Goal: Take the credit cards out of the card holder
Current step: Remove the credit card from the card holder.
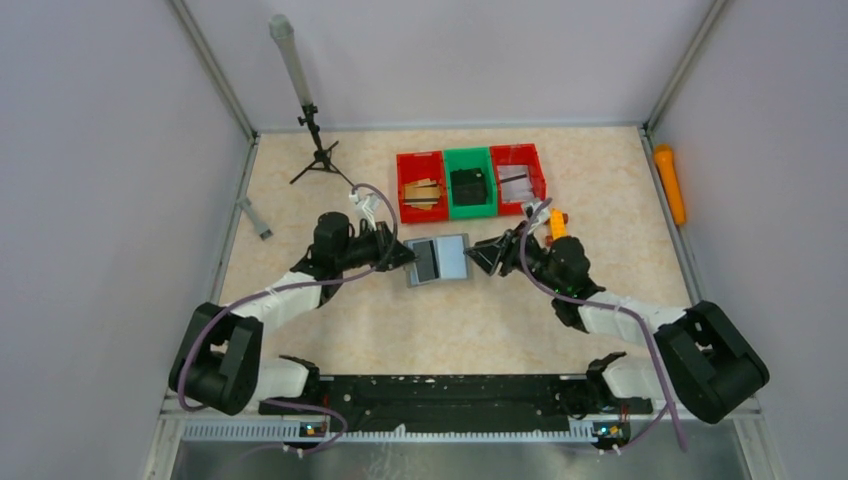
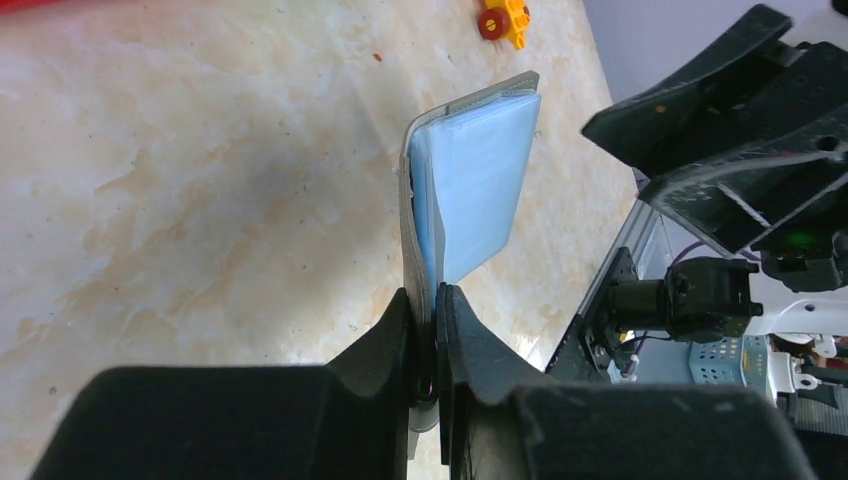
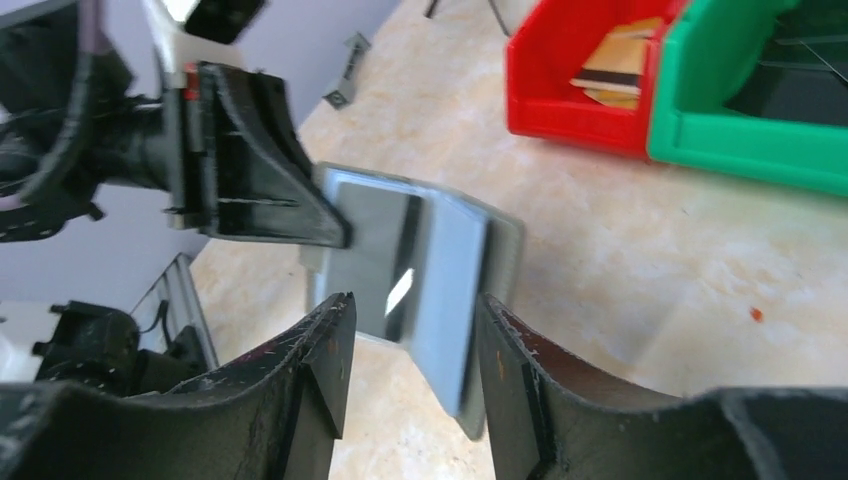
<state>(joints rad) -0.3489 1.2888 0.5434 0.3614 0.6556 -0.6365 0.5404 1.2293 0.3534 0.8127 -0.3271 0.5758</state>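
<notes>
Beige counter [image 1: 500, 320] lay beneath the opened card holder [image 1: 440, 259]; left claw [image 1: 408, 258] clamped one edge, right claw [image 1: 473, 253] gaped just short of the other flap.

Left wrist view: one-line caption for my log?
Left hand pinches one edge of the opened card holder, blue inner pocket showing.

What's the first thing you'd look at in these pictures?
The grey card holder, spread open at the centre, catches the eye first. The left gripper pinches one edge, while the right gripper, jaws open, nears the blue-lined flap opposite. Behind them sits a bright row of bins: red, green, red.
</notes>
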